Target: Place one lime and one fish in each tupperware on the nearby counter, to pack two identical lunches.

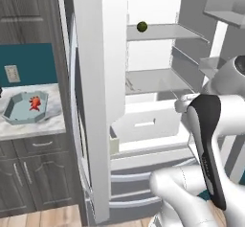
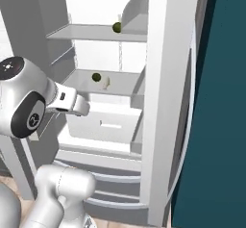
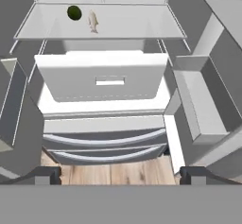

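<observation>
Teal and octagonal, one tupperware (image 1: 26, 109) sits on the marble counter (image 1: 52, 120) at nine o'clock in the left base view, with the red-orange fish (image 1: 35, 102) lying inside it. To its right stands the open fridge (image 1: 91, 101), whose door edge runs down the middle of that view.

In the right base view one lime (image 2: 116, 27) rests on the upper shelf (image 2: 91, 32) at twelve o'clock, and a second lime (image 2: 96, 77) lies on the lower shelf (image 2: 120, 85) just below it, with the pale cream fish (image 2: 105, 82) just beside it at its four o'clock. The hand view has this lower lime at eleven o'clock and the pale fish just right of it. A white drawer (image 3: 101, 76) stands pulled out under that shelf.

The gripper (image 3: 120, 175) hangs in front of the fridge, well apart from the shelf; its two finger tips (image 3: 45, 173) rise far apart at the bottom corners of the hand view, so the jaws stand fully wide with nothing between them.
</observation>
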